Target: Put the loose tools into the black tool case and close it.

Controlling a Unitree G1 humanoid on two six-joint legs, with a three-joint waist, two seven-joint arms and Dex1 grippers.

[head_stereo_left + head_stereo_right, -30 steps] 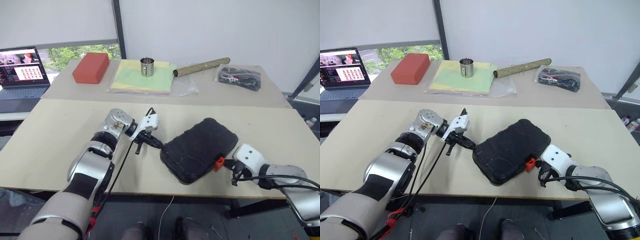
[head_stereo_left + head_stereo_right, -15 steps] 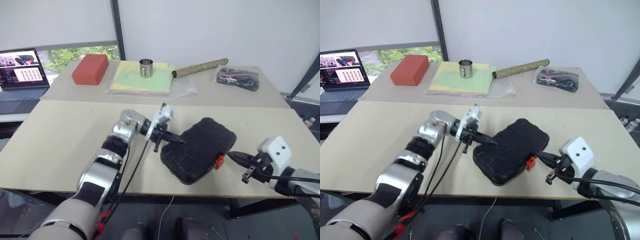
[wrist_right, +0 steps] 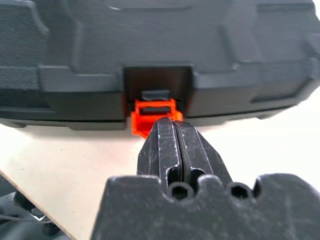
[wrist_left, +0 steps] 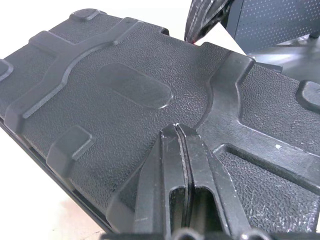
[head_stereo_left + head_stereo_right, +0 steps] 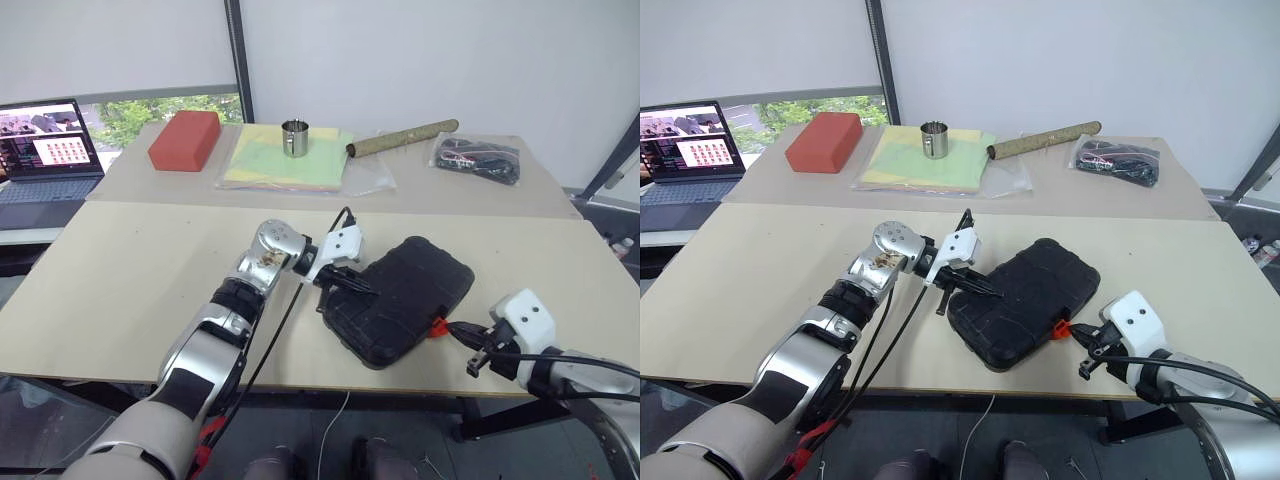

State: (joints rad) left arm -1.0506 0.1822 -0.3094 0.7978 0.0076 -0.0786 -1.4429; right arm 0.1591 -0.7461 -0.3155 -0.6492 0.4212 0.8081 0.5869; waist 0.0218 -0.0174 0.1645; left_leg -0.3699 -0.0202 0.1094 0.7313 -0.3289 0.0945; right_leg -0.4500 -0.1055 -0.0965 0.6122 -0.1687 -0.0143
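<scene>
The left gripper (image 5: 366, 289) is resting over the lid of the tool case (image 5: 400, 300), its jaws pressed together with nothing between them; in the left wrist view the paired black fingers (image 4: 181, 165) are lying right on the pebbled shell, among its raised ribs. The right gripper (image 5: 456, 327) is also pinched shut and empty, its tip sitting at the orange latch (image 3: 152, 114) on the case's near edge; whether it is actually touching the latch I cannot tell.

The case is lying closed and flat on the pale surface (image 5: 130, 270), turned at an angle, with the latch at about 4 o'clock on its outline in the head view. The left gripper is coming in from 9 o'clock of the case, the right one from roughly 4 o'clock.

On the farther surface behind, at 11 o'clock from the case, a metal cup (image 5: 293, 136) is standing on a stack of yellow and green sheets (image 5: 285, 160). A red block (image 5: 184, 139) is sitting at 10 o'clock, a cardboard tube (image 5: 403, 137) is lying beside the sheets, and a clear bag of black cables (image 5: 478, 157) is at 1 o'clock. A laptop (image 5: 45, 150) is standing open at the far 9 o'clock edge.
</scene>
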